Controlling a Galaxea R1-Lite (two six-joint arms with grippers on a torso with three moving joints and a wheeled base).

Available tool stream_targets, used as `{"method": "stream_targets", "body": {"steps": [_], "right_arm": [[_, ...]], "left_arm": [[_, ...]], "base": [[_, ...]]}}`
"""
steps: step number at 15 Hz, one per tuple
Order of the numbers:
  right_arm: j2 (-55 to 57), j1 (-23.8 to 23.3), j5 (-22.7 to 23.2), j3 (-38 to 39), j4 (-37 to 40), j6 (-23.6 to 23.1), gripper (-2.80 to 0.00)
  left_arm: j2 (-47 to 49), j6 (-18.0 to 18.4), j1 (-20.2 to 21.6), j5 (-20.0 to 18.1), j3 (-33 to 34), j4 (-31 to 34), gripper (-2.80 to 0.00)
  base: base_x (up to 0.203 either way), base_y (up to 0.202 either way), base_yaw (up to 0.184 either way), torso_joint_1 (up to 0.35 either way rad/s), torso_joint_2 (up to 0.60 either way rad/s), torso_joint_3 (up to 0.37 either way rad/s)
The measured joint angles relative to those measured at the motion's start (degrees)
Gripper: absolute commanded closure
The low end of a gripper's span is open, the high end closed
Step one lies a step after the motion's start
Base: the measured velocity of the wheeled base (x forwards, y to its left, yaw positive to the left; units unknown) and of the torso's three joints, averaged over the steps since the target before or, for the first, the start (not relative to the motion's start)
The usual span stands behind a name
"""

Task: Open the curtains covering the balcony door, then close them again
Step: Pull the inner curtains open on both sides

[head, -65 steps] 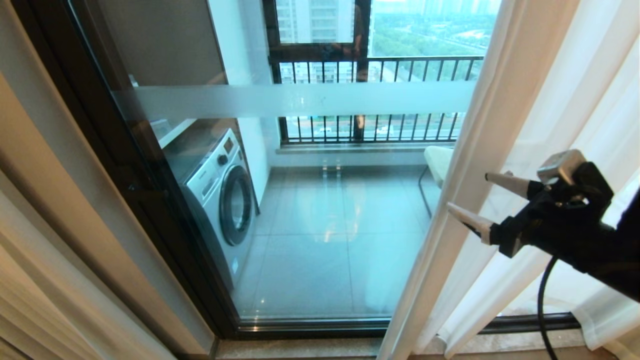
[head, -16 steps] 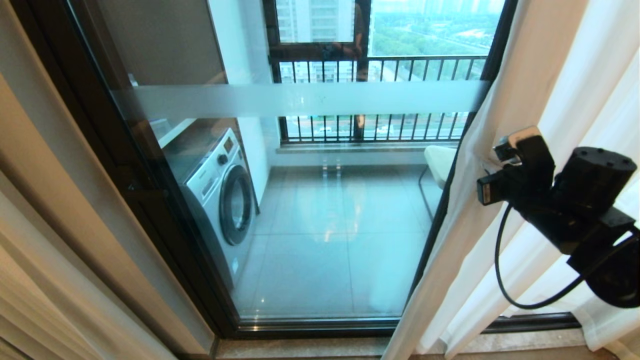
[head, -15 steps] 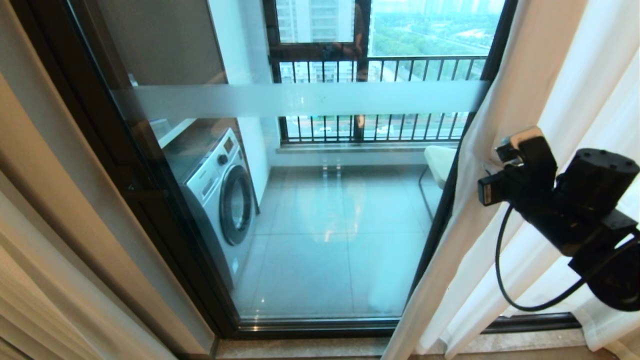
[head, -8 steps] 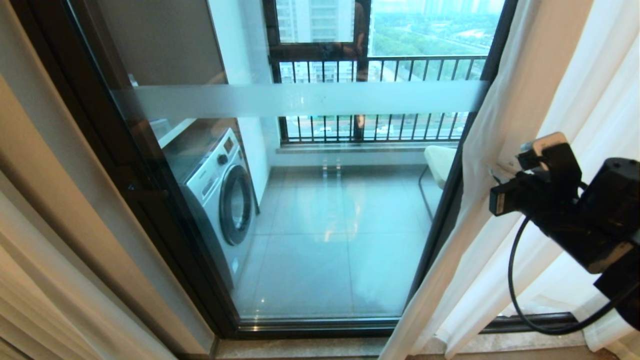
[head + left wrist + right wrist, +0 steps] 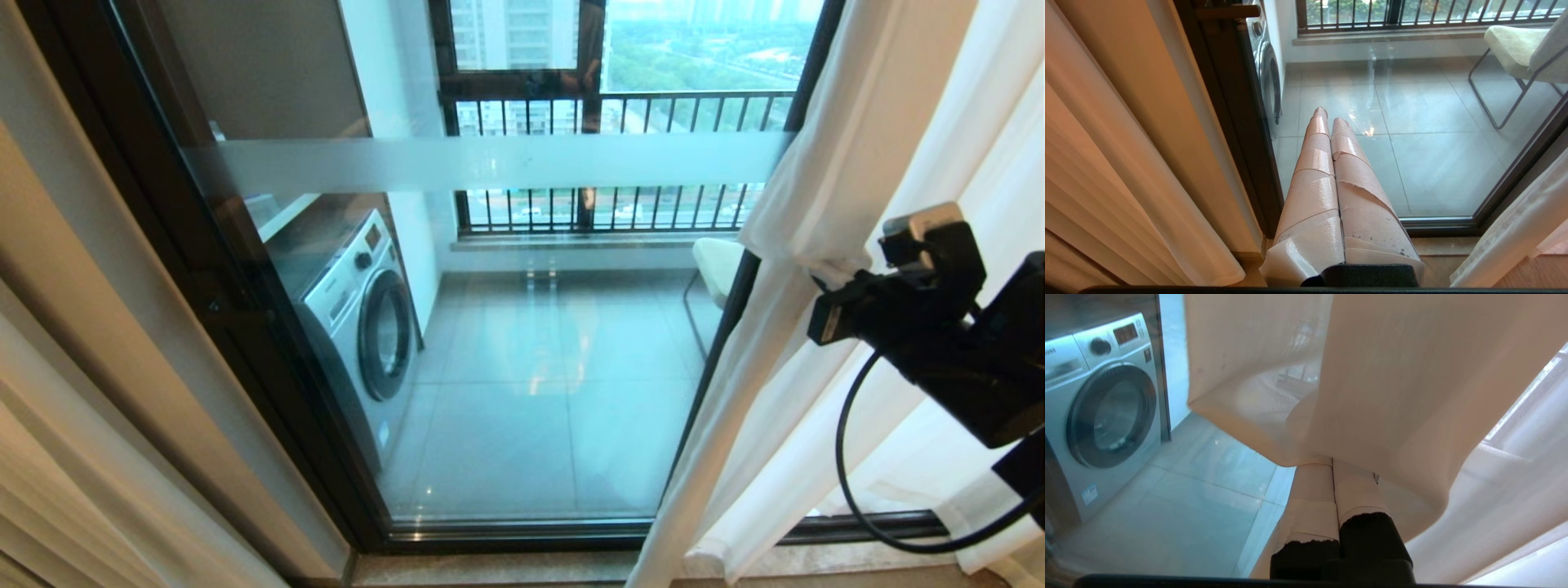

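Curtains point(image 5: 824, 188) hang bunched at the door's point(image 5: 506, 327) right side, their leading edge pinched between the right gripper's point(image 5: 1333, 461) closed fingers — fabric drapes over the fingertips. Beyond that edge the glass stands uncovered. Left gripper point(image 5: 1329, 116) is pressed shut on nothing, fingers pointing at the door's lower pane.
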Motion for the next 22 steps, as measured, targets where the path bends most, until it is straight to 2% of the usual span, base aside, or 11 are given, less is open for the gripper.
{"method": "stream_targets", "body": {"steps": [5,14,22], "right_arm": [[2.0,0.0,-0.1,0.2,-6.0,2.1,0.0],[1.7,-0.3,-0.2,3.0,-8.9,4.3,0.0],[1.4,-0.9,0.0,3.9,-9.0,4.4,0.0]], "left_arm": [[0.0,0.0,0.0,0.0,0.0,0.0,0.0],[0.0,-0.1,0.0,0.0,0.0,0.0,0.0],[0.0,-0.1,0.0,0.0,0.0,0.0,0.0]], "base": [[0.0,0.0,0.0,0.0,0.0,0.0],[0.0,0.0,0.0,0.0,0.0,0.0],[0.0,0.0,0.0,0.0,0.0,0.0]]}}
